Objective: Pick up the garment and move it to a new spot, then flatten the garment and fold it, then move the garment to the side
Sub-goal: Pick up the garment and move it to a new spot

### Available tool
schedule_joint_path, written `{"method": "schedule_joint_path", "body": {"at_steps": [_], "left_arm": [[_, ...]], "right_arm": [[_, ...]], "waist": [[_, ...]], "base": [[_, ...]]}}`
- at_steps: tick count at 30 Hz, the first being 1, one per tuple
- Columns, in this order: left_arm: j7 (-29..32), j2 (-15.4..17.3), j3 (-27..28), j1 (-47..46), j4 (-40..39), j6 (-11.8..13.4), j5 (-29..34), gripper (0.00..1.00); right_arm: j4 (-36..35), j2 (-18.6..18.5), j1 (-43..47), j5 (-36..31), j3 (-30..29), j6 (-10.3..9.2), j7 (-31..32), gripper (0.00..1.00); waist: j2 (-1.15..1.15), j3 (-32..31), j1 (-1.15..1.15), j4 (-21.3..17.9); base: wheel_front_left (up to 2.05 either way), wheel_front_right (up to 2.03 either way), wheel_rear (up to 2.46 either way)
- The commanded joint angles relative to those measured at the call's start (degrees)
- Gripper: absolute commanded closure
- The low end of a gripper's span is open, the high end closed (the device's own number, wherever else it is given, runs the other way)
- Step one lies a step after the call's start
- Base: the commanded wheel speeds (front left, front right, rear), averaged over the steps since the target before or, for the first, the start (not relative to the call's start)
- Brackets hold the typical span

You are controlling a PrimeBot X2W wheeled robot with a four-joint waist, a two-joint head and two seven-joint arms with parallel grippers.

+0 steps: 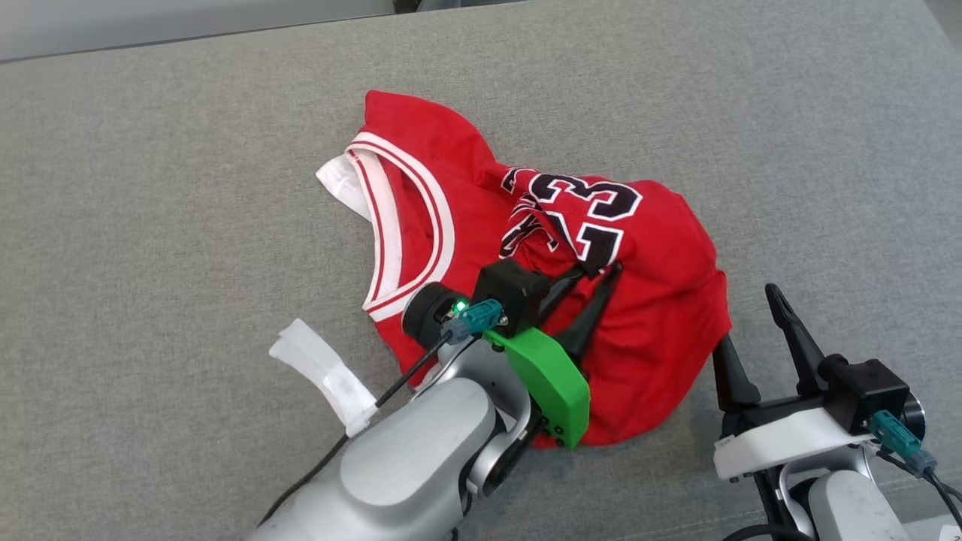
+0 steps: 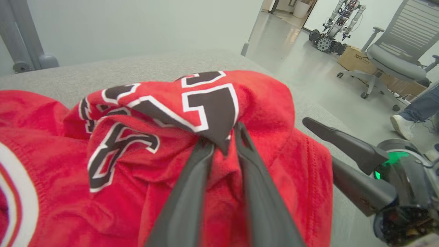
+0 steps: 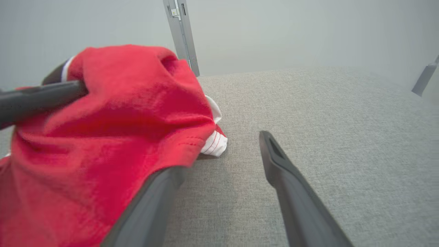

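Jersey [image 1: 661, 248] lies collar [image 1: 398, 225] far-left, hem near-right; left claw [image 1: 599, 270] pinches it, right claw [image 1: 744, 315] released.

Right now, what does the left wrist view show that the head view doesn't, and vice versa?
Left wrist, not head: office chair, cardboard box, another wheeled robot, a person's shoe.
Head, not left wrist: green bracket on the left arm, white strip beside it.
Both: red jersey on the grey surface, left gripper straddling a fold at the number, right gripper open at the jersey's edge.
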Motion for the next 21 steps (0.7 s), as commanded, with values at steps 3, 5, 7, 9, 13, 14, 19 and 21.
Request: {"method": "schedule_joint_path", "body": {"at_steps": [3,5,7,9,13,14,19,21], "left_arm": [[-1.4,0.1,-1.2,1.2,0.9,-1.6,-5.3,0.00],[-1.9,0.1,-1.2,2.2,0.7,-1.9,-8.0,0.00],[-2.4,0.2,-0.6,3.3,1.0,-1.5,-9.1,0.00],[-2.7,1.8,0.3,5.4,0.6,-0.9,-10.7,0.00],[-1.9,7.6,1.7,10.3,-2.8,1.1,-12.5,0.00],[-1.6,9.2,2.0,11.9,-4.2,1.8,-13.1,0.00],[1.2,18.2,3.6,18.7,-12.3,6.7,-15.3,0.00],[1.7,19.3,3.9,19.9,-13.9,7.6,-16.2,0.00]], "right_arm": [[0.0,0.0,0.4,0.4,-0.3,-0.02,-0.2,0.00],[0.1,0.0,0.9,0.4,-0.4,-0.02,-0.2,0.00],[0.0,0.1,1.4,0.4,-0.8,-0.02,-0.2,0.00],[-0.1,0.1,1.7,0.4,-1.1,-0.02,-0.2,0.00],[-0.4,0.1,2.8,0.3,-1.7,-0.02,-0.2,0.00],[-0.4,0.1,3.0,0.3,-1.8,-0.02,-0.2,0.00],[-0.7,0.1,4.2,0.4,-2.6,-0.02,-0.2,0.00],[-0.8,0.1,4.4,0.3,-2.8,-0.02,-0.2,0.00]], "waist": [[0.00,-0.3,0.00,-0.7],[0.00,-0.7,0.00,-0.7],[0.00,-1.3,0.00,-0.8],[0.00,-1.9,0.00,-0.7],[0.00,-3.0,0.00,-0.2],[0.00,-3.2,0.00,0.0],[0.00,-4.2,0.00,1.1],[0.00,-4.3,0.00,1.4]], "base": [[0.00,0.00,0.00],[0.00,0.00,0.00],[0.00,0.00,0.00],[0.00,0.00,0.00],[0.00,0.00,0.00],[0.00,0.00,0.00],[0.00,0.00,0.00],[0.00,0.00,0.00]]}}
